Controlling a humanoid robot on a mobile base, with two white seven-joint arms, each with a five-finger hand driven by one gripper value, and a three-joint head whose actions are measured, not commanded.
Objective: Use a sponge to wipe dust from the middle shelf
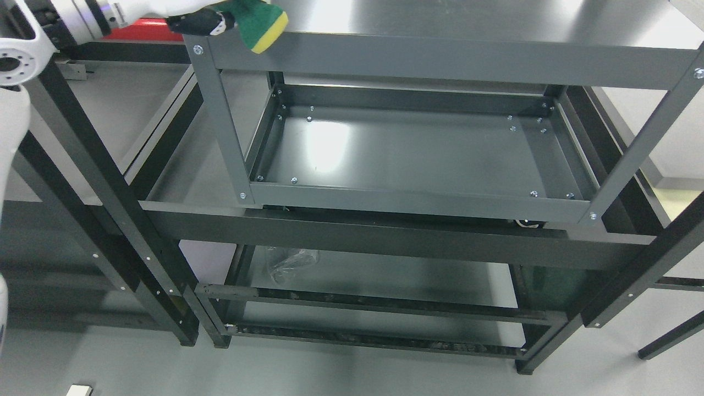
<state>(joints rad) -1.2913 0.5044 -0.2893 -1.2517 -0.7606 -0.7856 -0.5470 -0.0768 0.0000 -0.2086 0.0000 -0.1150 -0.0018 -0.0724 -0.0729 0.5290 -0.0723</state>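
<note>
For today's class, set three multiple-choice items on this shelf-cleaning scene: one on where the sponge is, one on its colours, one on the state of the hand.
1. Where is the sponge?
A. At the front left corner of the rack's top shelf
B. Lying on the middle shelf
C. On the floor

2. What colours is the sponge?
A. Blue and white
B. Green and yellow
C. Pink only

3. What is the left hand doing?
A. Hanging open, holding nothing
B. Grasping the sponge
C. Gripping a rack post

Answers:
1 A: the sponge overlaps the top shelf's front rail near its left post, held in the hand.
2 B: a green scouring layer sits on yellow foam.
3 B: the dark fingers close around the sponge's end.
</note>
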